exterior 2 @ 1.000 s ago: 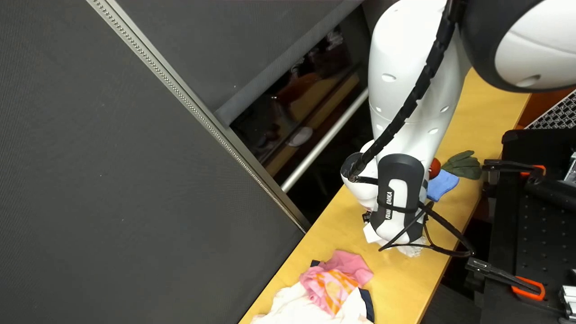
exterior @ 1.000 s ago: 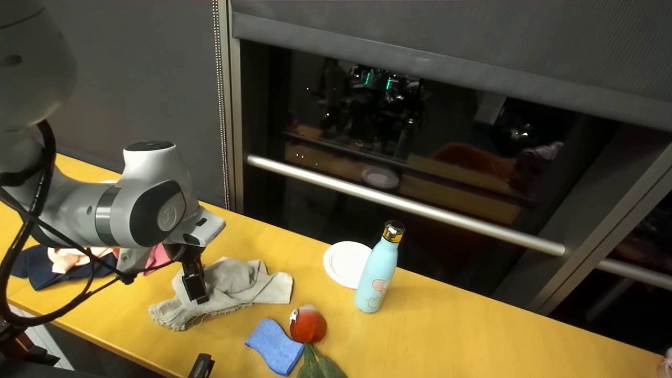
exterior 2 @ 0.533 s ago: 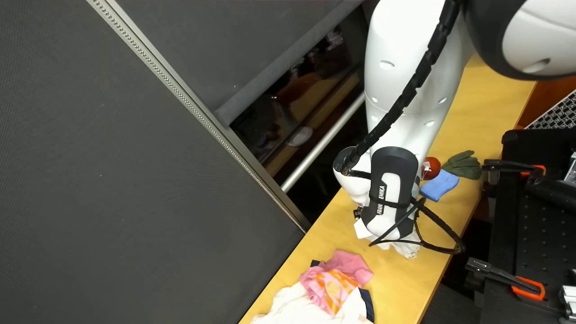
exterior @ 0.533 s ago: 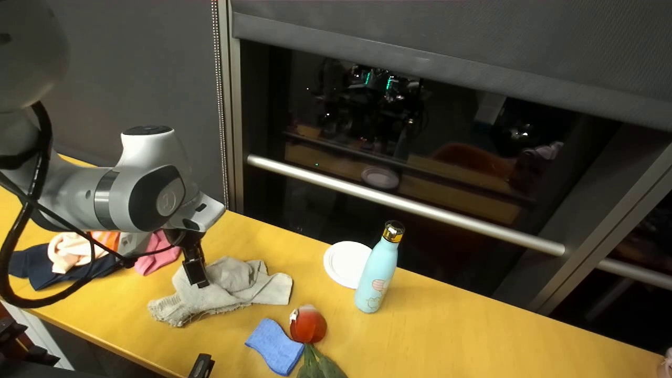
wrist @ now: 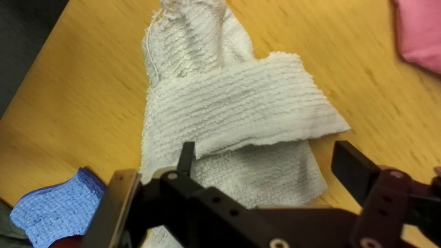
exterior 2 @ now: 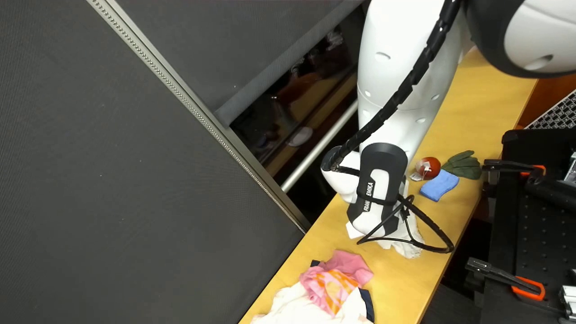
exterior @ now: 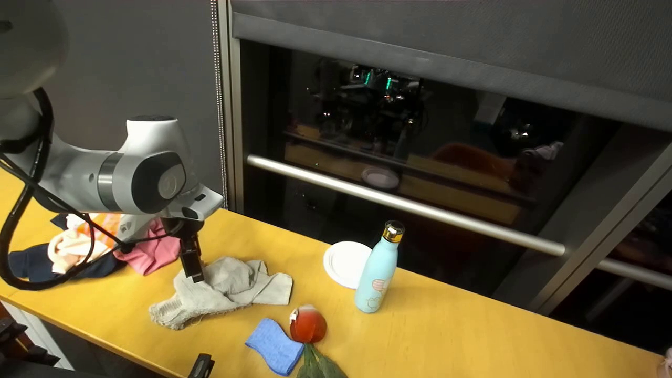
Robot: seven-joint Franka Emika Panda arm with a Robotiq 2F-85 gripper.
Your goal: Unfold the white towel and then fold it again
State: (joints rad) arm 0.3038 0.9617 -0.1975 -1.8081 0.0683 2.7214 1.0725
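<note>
In an exterior view, we find the white towel lying rumpled on the yellow table, greyish in this light. The gripper points down in front of its upper left part — whether it touches the cloth, we cannot tell from here. Near the towel: a blue cloth, a round red object just beside it. Farther along, a light blue bottle stands upright by a white plate.

In an exterior view, the robot arm hides the gripper and much of the towel; a pale, uneven edge shows beneath the wrist. A heap of clothes — pink, orange, cream, dark blue — lies near.

Wrist view: we see the fingers spread well apart, towel visible between them. One ribbed section lies folded across; loose threads trail at the frayed end. Pink fabric enters upper right.
</note>
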